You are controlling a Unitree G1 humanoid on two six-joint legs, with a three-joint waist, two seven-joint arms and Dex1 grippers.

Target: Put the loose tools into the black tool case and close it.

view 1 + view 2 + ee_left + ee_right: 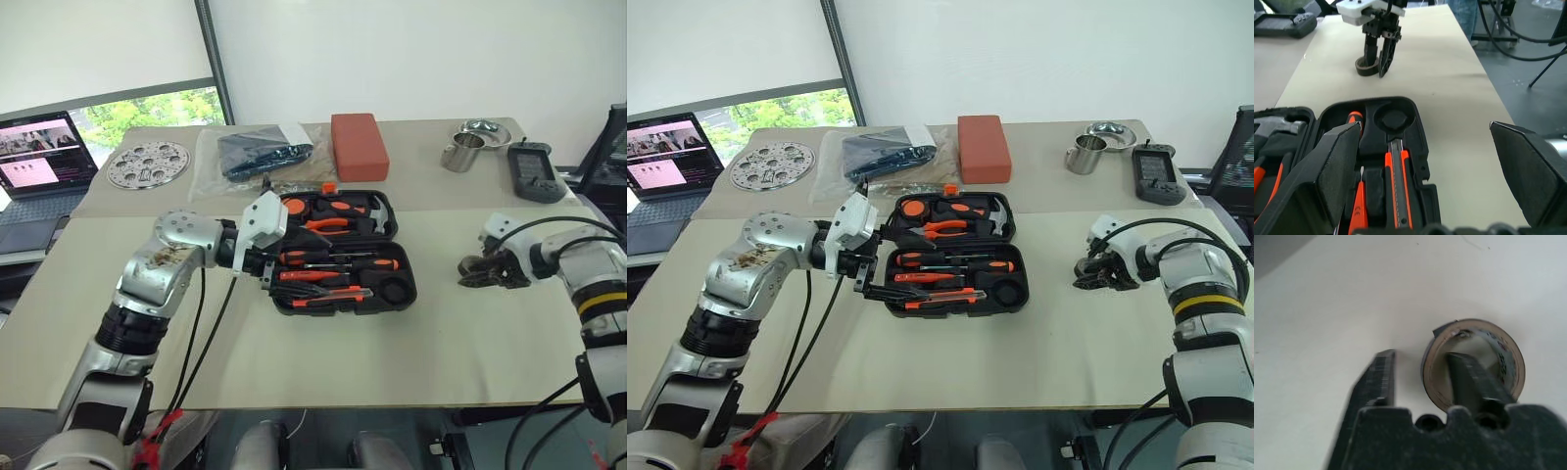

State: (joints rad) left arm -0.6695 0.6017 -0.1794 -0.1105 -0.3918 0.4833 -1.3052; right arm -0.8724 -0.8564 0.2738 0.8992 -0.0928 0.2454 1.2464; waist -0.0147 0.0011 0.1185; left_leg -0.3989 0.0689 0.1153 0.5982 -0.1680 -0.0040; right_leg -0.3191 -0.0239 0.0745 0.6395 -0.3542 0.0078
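Right tool [1420, 377] straddling tape roll [1474, 364] wall, on table [1327, 308]

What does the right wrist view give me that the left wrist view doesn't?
Right wrist view: a close look at the right gripper, one finger inside the tape roll and the other outside its wall, with a gap left.

Left wrist view: the open case with the utility knife seated, its round recess empty, and the left gripper wide open over it.

Both: the tape roll lying on the table, right gripper at it.
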